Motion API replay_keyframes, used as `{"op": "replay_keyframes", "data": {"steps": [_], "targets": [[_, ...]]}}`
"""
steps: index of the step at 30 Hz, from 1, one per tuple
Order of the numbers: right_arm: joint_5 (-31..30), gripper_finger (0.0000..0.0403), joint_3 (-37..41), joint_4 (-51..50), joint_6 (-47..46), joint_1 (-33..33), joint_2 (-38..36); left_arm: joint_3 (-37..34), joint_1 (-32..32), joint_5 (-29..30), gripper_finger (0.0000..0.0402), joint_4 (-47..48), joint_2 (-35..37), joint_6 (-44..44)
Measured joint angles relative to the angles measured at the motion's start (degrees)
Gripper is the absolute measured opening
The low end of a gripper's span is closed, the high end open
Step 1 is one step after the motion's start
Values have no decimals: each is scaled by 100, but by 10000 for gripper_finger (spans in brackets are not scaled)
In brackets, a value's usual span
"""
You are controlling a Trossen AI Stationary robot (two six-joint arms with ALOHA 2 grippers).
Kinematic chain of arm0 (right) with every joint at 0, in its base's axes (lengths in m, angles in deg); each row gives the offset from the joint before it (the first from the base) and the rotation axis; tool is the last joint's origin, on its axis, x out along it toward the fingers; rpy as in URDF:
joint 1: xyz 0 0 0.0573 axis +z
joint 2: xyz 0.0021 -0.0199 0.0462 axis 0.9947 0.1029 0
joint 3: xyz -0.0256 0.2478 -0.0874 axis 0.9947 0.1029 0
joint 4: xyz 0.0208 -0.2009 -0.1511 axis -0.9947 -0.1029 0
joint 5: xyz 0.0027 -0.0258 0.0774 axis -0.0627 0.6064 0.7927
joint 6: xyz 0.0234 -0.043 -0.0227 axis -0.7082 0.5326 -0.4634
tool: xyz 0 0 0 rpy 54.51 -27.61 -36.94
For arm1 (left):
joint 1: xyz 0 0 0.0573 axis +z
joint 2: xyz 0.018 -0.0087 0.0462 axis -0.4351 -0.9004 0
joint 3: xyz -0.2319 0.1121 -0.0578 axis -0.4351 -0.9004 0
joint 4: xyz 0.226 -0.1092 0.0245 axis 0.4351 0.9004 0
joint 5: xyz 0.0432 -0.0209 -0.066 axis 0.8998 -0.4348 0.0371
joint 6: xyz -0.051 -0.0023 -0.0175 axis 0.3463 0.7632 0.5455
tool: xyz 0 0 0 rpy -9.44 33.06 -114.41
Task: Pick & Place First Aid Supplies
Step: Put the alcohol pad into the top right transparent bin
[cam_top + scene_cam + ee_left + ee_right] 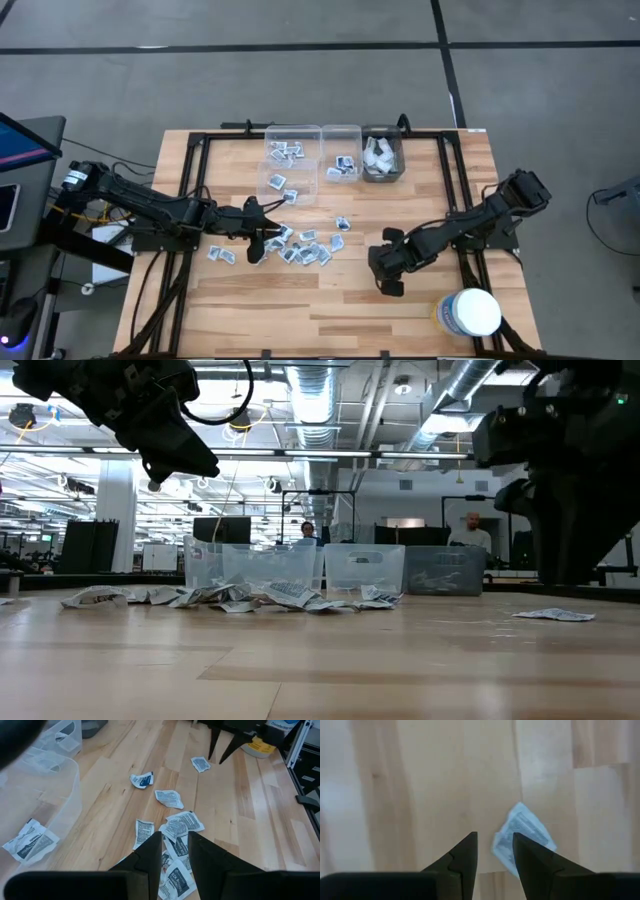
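The first aid supplies are small flat packets with dark print, scattered in a heap (300,248) on the middle of the table, also seen in the low view as a heap (250,598). My left gripper (262,243) hovers open over the heap's left end; in its wrist view the left gripper (175,852) has packets (182,825) lying under and ahead of its fingers. My right gripper (388,280) is open above the table right of the heap. One lone packet (525,834) lies flat beside the right gripper (495,850) and shows as a packet (555,615) in the low view.
Clear bins (290,150) (342,150) and a darker bin (383,155) stand along the far edge, with packets and pale wrappers inside; another clear bin (283,185) sits in front of them. A white round tub (470,312) stands near the near right corner. People show in the room behind.
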Motion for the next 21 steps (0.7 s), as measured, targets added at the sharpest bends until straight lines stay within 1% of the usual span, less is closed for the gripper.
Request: {"op": "replay_keyframes", "data": {"steps": [9, 15, 19, 21], "targets": [[-77, 118, 392, 73, 1, -7, 0, 0, 0, 0, 94, -9, 0, 2], [-75, 118, 633, 568, 3, -2, 0, -2, 0, 0, 94, -39, 1, 2], [-95, 118, 606, 699, 45, 0, 209, -2, -1, 0, 94, -42, 0, 4], [-84, 118, 606, 746, 54, 12, 434, 0, -1, 0, 94, -42, 0, 4]]}}
